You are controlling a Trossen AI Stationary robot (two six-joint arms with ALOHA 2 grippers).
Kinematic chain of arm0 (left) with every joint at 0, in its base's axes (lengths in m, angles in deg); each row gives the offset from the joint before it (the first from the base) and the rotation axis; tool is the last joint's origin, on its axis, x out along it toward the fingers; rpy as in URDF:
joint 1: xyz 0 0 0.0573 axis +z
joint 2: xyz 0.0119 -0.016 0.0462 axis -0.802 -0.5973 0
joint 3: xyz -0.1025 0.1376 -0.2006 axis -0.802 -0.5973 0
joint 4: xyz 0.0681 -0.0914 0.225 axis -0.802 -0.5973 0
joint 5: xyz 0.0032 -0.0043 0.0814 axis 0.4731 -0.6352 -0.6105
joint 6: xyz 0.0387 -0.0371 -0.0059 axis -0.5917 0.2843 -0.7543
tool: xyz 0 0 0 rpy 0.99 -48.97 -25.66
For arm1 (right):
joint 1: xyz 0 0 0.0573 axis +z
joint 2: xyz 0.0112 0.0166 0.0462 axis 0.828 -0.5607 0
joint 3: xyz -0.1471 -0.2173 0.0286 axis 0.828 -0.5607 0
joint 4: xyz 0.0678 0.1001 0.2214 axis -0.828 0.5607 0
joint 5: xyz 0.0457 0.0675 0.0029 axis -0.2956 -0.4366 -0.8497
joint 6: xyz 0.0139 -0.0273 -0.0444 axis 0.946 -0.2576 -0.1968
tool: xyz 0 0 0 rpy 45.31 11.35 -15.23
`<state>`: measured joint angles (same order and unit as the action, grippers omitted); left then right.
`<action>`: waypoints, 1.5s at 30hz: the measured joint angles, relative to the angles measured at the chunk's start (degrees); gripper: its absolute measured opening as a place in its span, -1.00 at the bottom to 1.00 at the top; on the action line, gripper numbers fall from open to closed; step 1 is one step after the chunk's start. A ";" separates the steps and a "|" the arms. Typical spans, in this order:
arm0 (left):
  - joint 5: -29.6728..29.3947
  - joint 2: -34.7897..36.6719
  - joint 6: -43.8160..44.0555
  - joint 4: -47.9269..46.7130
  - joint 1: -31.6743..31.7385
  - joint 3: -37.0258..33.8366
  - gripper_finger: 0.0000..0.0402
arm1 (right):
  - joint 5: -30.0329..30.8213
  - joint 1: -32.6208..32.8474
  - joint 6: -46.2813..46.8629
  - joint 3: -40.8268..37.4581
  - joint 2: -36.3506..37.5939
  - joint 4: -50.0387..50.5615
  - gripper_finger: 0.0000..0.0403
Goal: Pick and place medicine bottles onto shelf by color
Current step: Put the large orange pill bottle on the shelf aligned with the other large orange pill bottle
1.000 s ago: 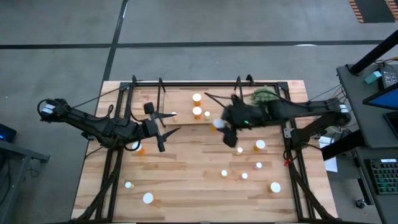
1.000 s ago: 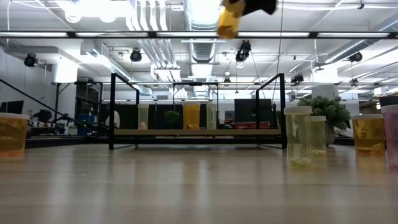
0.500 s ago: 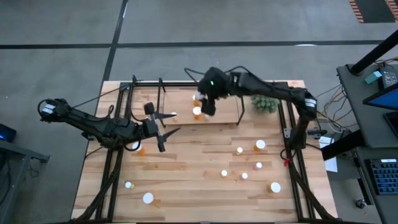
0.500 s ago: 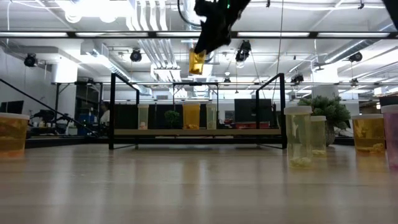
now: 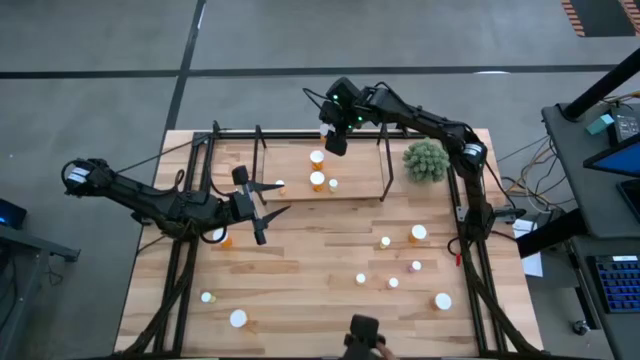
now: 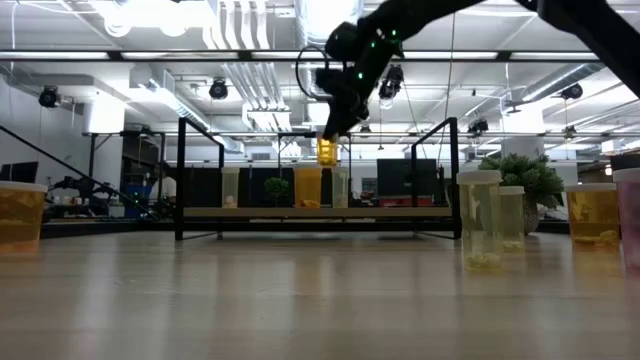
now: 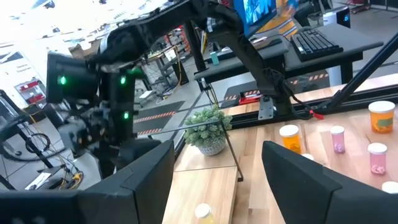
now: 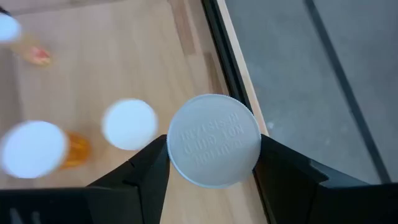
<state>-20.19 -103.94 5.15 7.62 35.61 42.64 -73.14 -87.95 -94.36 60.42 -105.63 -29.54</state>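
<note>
The right gripper [image 8: 214,165] is clamped on 1 orange bottle [image 6: 326,152], its 2 fingers [image 8: 140,177] pressing the sides just under the white cap [image 8: 214,148]. It hangs over the far edge of the shelf [image 5: 355,188], with the bottle's base above the board and not yet touching it, judging by the low view.

Just beside the held bottle, toward the table's near side, 2 orange bottles [image 5: 317,158] stand on the shelf in a short line, with a smaller white-capped one [image 5: 333,185] next to them. The shelf's black frame rail [image 8: 231,68] runs just past the bottle on the far side, with bare floor beyond it.

Step in hand: set this orange bottle down with the orange group.

1. Bring the bottle inward from the rail before lowering, so its base lands fully on the board.
2. Keep it upright and clear of the 2 standing bottles; a sideways brush could topple them.
3. Lower until the base sits flat, then part the fingers and rise straight up.

The left gripper [image 5: 262,205] waits well apart near the shelf's left end, fingers parted and holding nothing. The remaining bottles [image 5: 418,233] stand on the table [image 5: 300,300], scattered on the near side of the shelf.
</note>
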 joint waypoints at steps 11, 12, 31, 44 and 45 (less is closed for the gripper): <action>-0.02 -0.09 -1.48 1.52 0.00 -0.58 0.13 | -7.20 -2.84 -0.16 -0.86 -5.65 0.65 0.02; -0.02 -0.09 -1.48 1.58 0.00 -0.56 0.13 | -7.41 -2.83 -0.02 -0.86 -5.91 0.29 0.02; -0.02 -0.13 -2.51 2.70 0.00 -0.69 0.13 | -8.90 -2.05 2.73 -1.12 -7.30 0.11 0.02; -0.02 -0.13 -2.51 2.99 0.00 -0.63 0.13 | -8.48 -1.95 3.08 -1.12 -8.80 -0.56 0.02; -0.02 -0.13 -2.51 2.99 0.00 -0.67 0.13 | -8.48 -1.95 3.22 -1.12 -8.82 -0.62 0.02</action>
<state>-20.21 -104.08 2.64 10.62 35.61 41.97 -81.62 -89.90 -91.15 59.30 -114.45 -30.16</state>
